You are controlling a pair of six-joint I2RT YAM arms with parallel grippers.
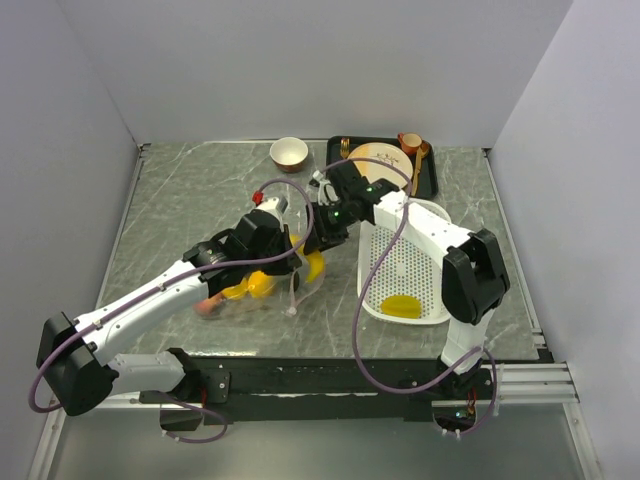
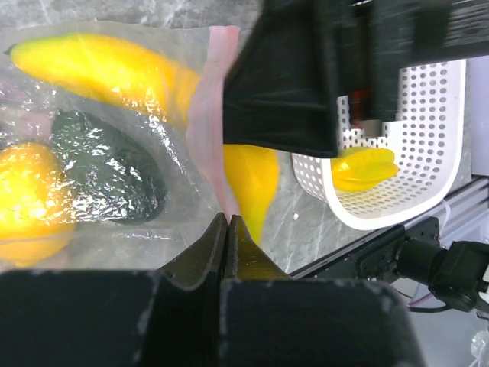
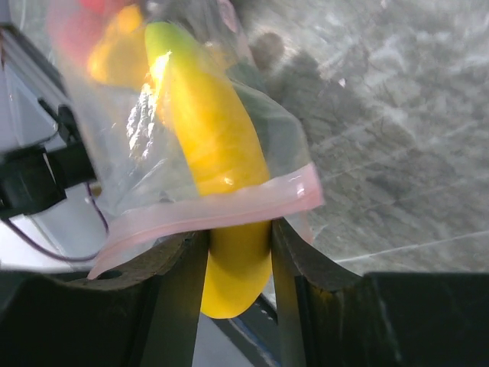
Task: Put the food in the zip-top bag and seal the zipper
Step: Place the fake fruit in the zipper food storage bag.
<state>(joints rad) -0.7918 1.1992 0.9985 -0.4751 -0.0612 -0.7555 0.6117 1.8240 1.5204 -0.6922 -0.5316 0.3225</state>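
The clear zip-top bag (image 1: pixel 262 285) lies at the table's middle with several fruits inside: a dark green oval one, an orange-yellow round one (image 2: pixel 27 202), a red one (image 3: pixel 80 27). My left gripper (image 2: pixel 227 220) is shut on the bag's pale pink zipper strip (image 2: pixel 208 130). My right gripper (image 3: pixel 237 260) is shut on the yellow banana (image 3: pixel 206 130), which sticks halfway through the bag's mouth, its end outside the strip (image 3: pixel 214 210). In the top view both grippers, left (image 1: pixel 283 245) and right (image 1: pixel 322 232), meet over the banana (image 1: pixel 316 266). A yellow-green piece (image 1: pixel 403 306) lies in the basket.
The white perforated basket (image 1: pixel 425 225) stands right of the bag, under my right arm; it also shows in the left wrist view (image 2: pixel 416 130). A dark tray (image 1: pixel 432 180) with a beige plate and cutlery and a small bowl (image 1: pixel 289 153) stand at the back.
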